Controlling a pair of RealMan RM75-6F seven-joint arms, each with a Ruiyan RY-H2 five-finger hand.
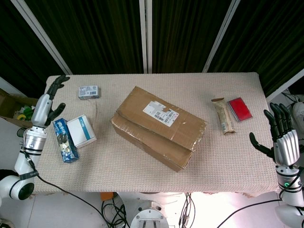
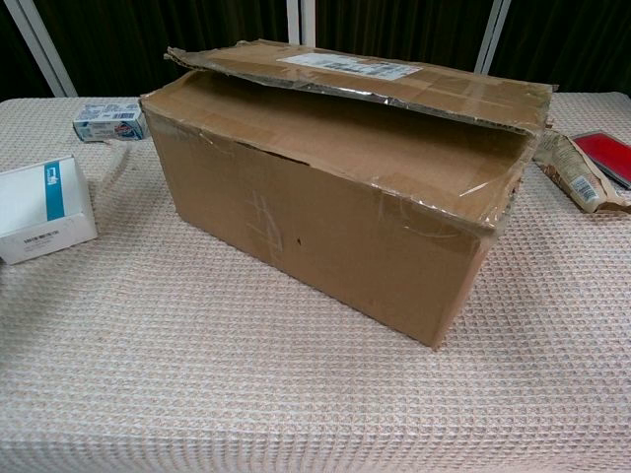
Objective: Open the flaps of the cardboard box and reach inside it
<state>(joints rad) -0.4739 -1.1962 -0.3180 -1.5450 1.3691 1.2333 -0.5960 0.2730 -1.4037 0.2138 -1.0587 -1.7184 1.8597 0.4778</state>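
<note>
The brown cardboard box (image 1: 159,127) lies skewed in the middle of the table, its top flaps (image 2: 394,84) folded down with a white shipping label on the far one. In the chest view the far flap sits slightly raised over the near flap (image 2: 355,148). My left hand (image 1: 47,105) hovers at the table's left edge, fingers spread, holding nothing. My right hand (image 1: 281,135) stands at the right edge, fingers upright and apart, also holding nothing. Both hands are well away from the box and absent from the chest view.
A white and blue carton (image 1: 81,130) and a blue packet (image 1: 64,140) lie left of the box, a small box (image 1: 89,91) sits further back. On the right lie a tan snack pack (image 1: 223,116) and a red item (image 1: 239,109). The beige cloth (image 2: 246,394) covers the table.
</note>
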